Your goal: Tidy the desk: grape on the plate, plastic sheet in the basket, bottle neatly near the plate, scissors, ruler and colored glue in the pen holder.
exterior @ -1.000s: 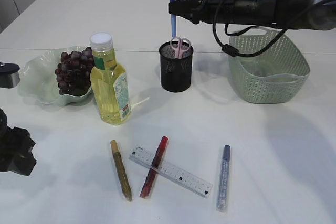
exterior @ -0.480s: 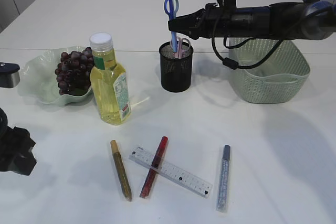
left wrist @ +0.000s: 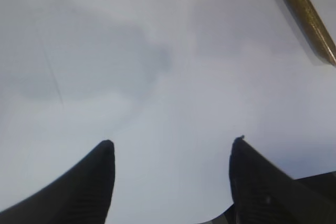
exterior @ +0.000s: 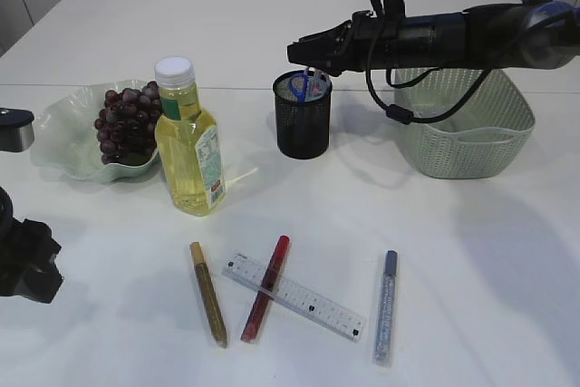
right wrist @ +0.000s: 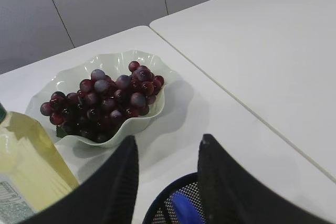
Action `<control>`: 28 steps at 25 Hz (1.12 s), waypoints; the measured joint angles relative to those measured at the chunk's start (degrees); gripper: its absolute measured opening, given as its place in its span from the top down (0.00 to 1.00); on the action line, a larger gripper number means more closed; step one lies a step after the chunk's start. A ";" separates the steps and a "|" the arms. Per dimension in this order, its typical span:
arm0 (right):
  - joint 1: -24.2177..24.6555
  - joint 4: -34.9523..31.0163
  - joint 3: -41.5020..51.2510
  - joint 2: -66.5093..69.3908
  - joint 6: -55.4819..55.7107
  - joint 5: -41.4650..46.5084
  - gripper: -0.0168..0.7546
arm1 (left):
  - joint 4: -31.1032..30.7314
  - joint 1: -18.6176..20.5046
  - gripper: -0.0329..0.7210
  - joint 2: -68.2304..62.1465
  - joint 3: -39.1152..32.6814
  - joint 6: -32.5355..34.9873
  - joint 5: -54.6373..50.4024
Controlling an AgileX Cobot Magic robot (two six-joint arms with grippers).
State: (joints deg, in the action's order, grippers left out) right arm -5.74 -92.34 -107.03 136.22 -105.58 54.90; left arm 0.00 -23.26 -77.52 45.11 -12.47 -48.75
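Above the pen holder, at the back of the desk: noting the right arm reaching across, its jaws parting, released and gripping nothing. In the right wrist view, seeing only air between the two dark jaws, with the holder's mesh rim just below.

Logging the change: a second ago, seeing the blue scissors standing tall out of the holder, held high by the handles; now finding them dropped in, with only the blue loops peeking above the rim. Spotting a pink handle beside them, probably a second pair. Judging the scissors step as done, or nearly so.

Looking at the scissors themselves: sitting roughly upright, blades down inside the mesh and hidden, handle loops lying directly under the open jaws.

Counting what is left on the near side of the desk: ruler lying at a slant, red glue crossing under it, gold glue just to its left, and a blue glue apart on the right. None in the holder yet.

Finding the grapes already resting on the plate, the bottle standing upright against its front edge, and the basket at right. Not managing to make out the plastic sheet.

At the near left edge: left jaws hanging open over bare desk, holding nothing, gold glue showing at the frame's corner.
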 joint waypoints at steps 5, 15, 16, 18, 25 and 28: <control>-0.10 0.73 0.00 -0.69 4.85 -1.56 0.57 | 0.00 0.00 0.30 0.00 0.00 0.00 -0.08; -1.21 36.25 0.00 -15.94 50.68 -2.21 0.57 | 0.00 0.00 0.30 0.00 0.00 0.00 -3.02; -1.89 41.52 0.00 -17.70 55.68 -1.14 0.57 | 0.30 0.00 0.30 0.00 0.00 0.00 -3.02; -4.31 51.58 0.00 -20.61 63.73 0.95 0.57 | 0.69 0.00 0.30 0.00 0.00 0.00 -3.13; -14.73 72.16 0.00 -24.45 82.86 11.84 0.57 | 1.20 0.00 0.30 0.00 0.00 0.00 -4.05; -19.58 77.58 0.00 -24.45 86.17 15.07 0.56 | 1.20 0.00 0.30 0.00 0.00 0.00 -4.18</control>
State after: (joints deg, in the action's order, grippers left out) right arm -25.32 -14.76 -107.03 111.78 -19.41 69.97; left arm 1.20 -23.26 -77.52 45.11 -12.47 -52.93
